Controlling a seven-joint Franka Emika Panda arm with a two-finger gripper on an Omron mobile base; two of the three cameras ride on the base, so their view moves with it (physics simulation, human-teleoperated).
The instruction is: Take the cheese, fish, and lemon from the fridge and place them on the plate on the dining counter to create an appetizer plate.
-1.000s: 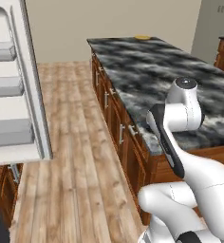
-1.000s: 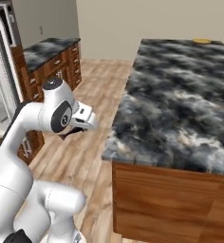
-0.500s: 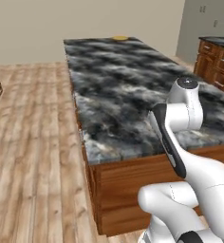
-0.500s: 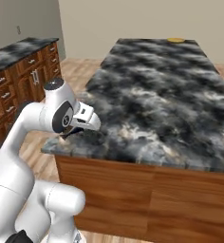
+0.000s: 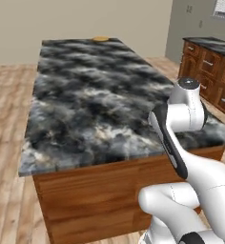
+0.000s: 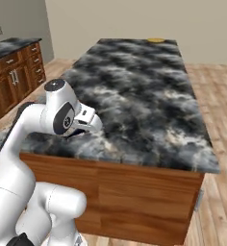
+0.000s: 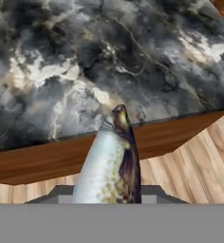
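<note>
You have the fish carried at the gripper, its silvery body rising from the bottom of the hand view toward the near edge of the dining counter. The fingertips are hidden, so I cannot tell how they stand. The plate sits at the counter's far end, well apart from the arm.

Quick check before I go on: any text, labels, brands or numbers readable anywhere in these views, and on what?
None: no words, labels, brands or numbers can be read.
The fish, the plate and the dining counter carry no print.
The side cabinets show plain wood and handles.
The small pale plates on the far wall are too small to tell if they are marked.
</note>
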